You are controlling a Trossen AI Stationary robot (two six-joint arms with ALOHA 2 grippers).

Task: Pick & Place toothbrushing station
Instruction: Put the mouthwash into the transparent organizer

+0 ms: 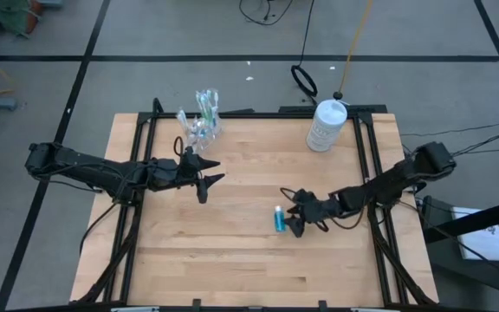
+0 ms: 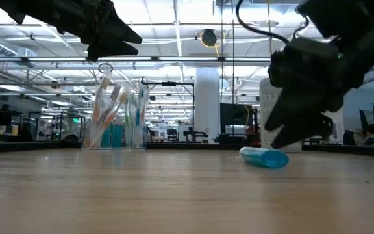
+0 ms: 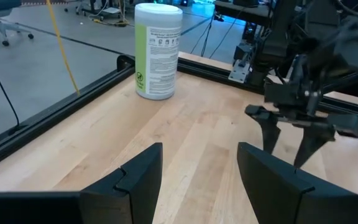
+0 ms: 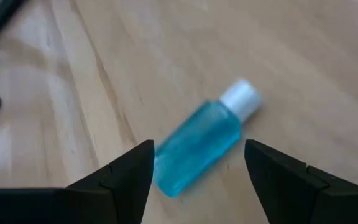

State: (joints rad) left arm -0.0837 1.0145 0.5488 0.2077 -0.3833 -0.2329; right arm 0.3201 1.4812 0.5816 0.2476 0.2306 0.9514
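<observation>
A short teal bottle with a white cap (image 4: 241, 98) lies on its side on the wooden table, right of centre; it also shows in the low view (image 2: 265, 157). My right gripper (image 1: 289, 213) is open just to the bottle's right and slightly above it, its fingers (image 4: 123, 171) standing on either side without touching. A clear plastic cup (image 1: 201, 123) holding several toothbrushes stands upright at the table's far left (image 2: 115, 122). My left gripper (image 1: 216, 171) is open and empty, raised above the table near the cup.
A large white bottle (image 1: 326, 125) stands at the table's far right corner and shows in the left wrist view (image 3: 157, 50). Black frame rails (image 1: 364, 139) run along the table's sides. Bare wood lies along the near half of the table.
</observation>
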